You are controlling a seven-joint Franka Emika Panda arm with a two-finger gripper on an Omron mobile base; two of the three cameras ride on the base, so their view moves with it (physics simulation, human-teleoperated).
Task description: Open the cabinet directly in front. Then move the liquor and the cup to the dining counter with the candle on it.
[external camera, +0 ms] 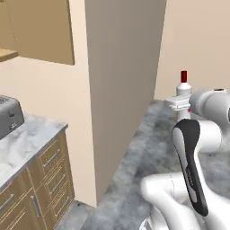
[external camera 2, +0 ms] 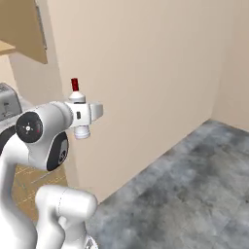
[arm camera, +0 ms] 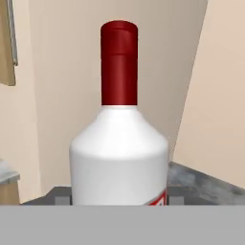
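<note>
A beige wall [external camera: 121,90] juts toward the robot, with grey floor [external camera 2: 194,185] running past it on the right. The cabinet [external camera: 45,29] hangs on the far left; one door [external camera 2: 26,29] is swung out, so the opening step is judged done. Below it a short marble counter [external camera: 27,139] carries a toaster [external camera: 9,117] over drawers [external camera: 49,175]. The arm [external camera: 191,166] is folded high and close to the base, a compact pose that is judged to suit carrying while driving. The liquor [arm camera: 119,143] is held upright at the gripper [external camera 2: 80,114], right of the wall corner, red cap [external camera: 183,76] standing above the hand; upright keeps it steady in the grip. The jaws are taken to be clamped on the middle of the bottle's body, though the fingers themselves are mostly hidden behind it. The bottle is judged to be in transit, with placement not yet done.
</note>
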